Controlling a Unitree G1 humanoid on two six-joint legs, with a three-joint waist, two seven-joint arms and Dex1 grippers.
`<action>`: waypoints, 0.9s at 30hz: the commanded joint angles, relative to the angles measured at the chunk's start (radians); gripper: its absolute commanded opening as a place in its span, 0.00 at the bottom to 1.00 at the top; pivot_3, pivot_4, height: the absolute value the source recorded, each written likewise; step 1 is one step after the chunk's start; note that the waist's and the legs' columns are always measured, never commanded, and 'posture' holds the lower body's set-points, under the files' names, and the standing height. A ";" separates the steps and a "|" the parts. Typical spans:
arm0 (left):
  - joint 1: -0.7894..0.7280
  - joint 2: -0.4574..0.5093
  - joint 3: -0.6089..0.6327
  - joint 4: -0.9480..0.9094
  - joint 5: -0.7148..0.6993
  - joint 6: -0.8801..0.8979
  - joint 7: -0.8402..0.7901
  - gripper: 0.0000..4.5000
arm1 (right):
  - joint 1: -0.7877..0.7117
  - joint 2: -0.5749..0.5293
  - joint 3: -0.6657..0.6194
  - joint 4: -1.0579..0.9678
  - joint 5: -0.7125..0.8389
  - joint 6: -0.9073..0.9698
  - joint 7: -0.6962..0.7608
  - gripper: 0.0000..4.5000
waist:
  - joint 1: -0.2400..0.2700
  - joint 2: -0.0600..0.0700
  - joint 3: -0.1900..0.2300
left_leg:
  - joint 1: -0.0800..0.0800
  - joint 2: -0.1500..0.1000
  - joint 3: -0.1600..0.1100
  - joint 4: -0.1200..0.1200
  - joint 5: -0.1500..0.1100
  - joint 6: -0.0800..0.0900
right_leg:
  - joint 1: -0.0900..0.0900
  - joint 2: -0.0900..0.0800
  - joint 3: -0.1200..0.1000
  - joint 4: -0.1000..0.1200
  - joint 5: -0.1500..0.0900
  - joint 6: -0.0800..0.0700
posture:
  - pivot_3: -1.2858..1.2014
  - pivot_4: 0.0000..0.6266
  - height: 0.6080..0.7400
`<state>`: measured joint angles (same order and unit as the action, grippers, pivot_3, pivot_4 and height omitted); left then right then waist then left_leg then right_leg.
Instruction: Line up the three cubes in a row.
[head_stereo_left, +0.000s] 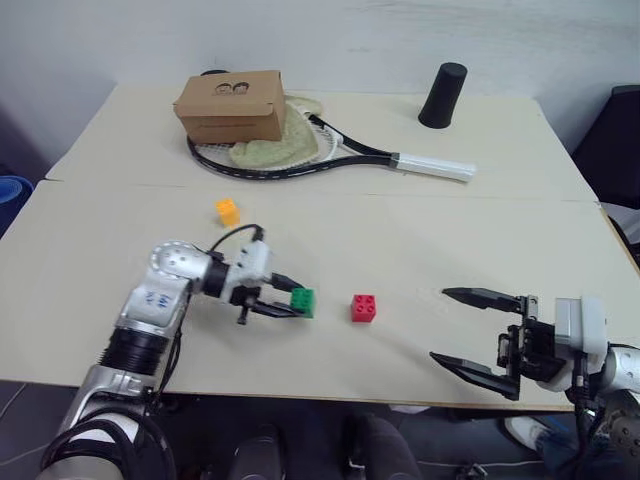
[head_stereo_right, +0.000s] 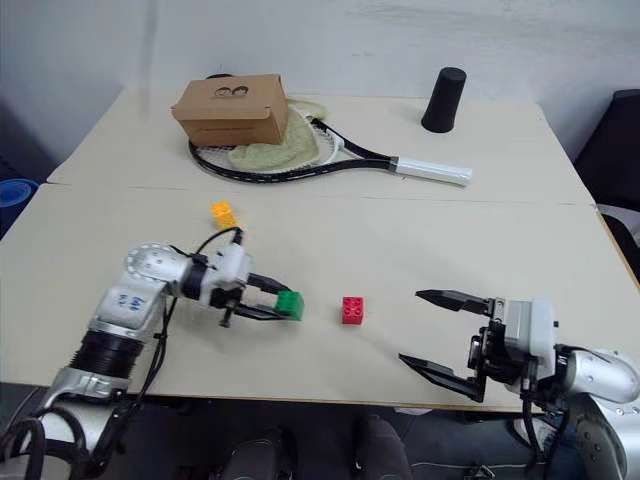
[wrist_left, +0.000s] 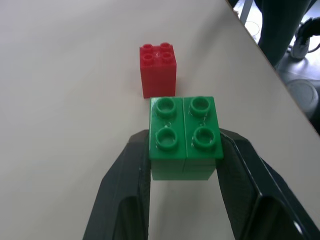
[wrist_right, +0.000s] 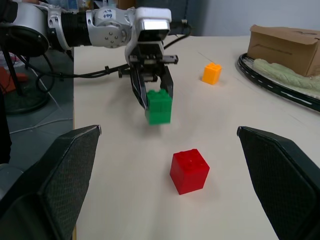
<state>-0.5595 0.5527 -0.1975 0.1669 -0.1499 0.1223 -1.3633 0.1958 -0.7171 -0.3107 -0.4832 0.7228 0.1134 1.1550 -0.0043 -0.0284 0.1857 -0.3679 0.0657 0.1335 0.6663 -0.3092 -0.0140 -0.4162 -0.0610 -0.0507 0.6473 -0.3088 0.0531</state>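
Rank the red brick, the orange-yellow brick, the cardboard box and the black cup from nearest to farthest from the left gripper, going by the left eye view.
From the left gripper, shut on the green brick:
1. Red brick, just to its right.
2. Orange-yellow brick, farther back on the table, slightly left.
3. Cardboard box, at the back, resting on the racket.
4. Black cup, back right.

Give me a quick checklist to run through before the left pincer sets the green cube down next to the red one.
1. Left pincer shut on green cube: ok.
2. Cube square between the fingers, studs up: ok.
3. Bare table between green cube and red cube: ok.
4. Right pincer open, clear of the red cube: ok.
5. Orange-yellow cube in line with the others: not ok, it sits farther back.
6. Green cube lifted or touching the table: cannot tell.
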 joint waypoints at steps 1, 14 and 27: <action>0.014 0.007 -0.005 -0.026 0.022 -0.004 0.056 0.33 | -0.014 0.009 0.003 -0.029 0.000 -0.001 -0.023 1.00 | 0.000 0.000 0.000 | 0.000 0.001 0.000 0.000 0.000 0.000 | 0.000 -0.001 0.000 0.000 0.000 0.000 | 0.52 0.24 1.00; -0.048 -0.040 -0.048 0.087 0.047 -0.016 0.089 0.33 | -0.016 0.018 0.032 -0.039 -0.011 -0.001 -0.067 1.00 | 0.006 0.000 0.000 | -0.001 0.001 -0.002 0.000 0.000 0.001 | 0.000 0.000 -0.001 0.000 0.000 0.000 | 0.52 0.24 1.00; -0.041 0.008 0.026 0.017 -0.030 -0.002 0.076 0.80 | -0.005 0.051 0.042 -0.007 -0.030 -0.037 -0.051 1.00 | 0.003 0.000 0.000 | -0.001 0.001 -0.002 0.000 0.001 0.001 | 0.001 0.000 -0.002 0.000 0.000 0.000 | 0.52 0.24 1.00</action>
<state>-0.6093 0.5365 -0.2245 0.2451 -0.1305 0.1139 -1.2840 0.1843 -0.6770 -0.2711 -0.4831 0.6904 0.1040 1.0947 -0.0016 -0.0284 0.1857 -0.3688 0.0670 0.1311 0.6664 -0.3087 -0.0127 -0.4156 -0.0615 -0.0526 0.6472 -0.3090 0.0531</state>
